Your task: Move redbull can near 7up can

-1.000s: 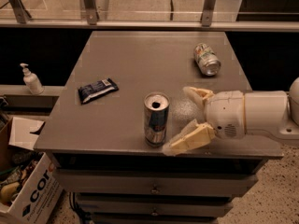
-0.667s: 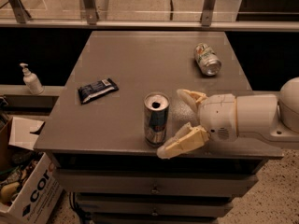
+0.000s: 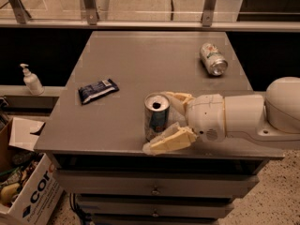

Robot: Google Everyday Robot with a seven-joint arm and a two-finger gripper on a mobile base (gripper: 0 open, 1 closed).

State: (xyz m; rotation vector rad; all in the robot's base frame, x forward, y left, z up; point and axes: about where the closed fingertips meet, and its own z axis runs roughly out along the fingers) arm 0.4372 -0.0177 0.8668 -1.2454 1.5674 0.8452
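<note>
Two fingers of the tool (image 3: 161, 121) stand spread, released, one on each side of the upright redbull can (image 3: 156, 115) near the 6 o'clock edge of the surface (image 3: 140, 60). Well apart at 1 o'clock, the 7up can (image 3: 213, 59) lies on its side. A dark snack packet (image 3: 98, 90) lies at 10 o'clock.

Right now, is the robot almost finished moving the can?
Not nearly. Done: the pincer is open around the upright redbull can. In hand: grabbing it, not yet gripped. Left: carry it to the 7up can, lying on its side far back.
</note>
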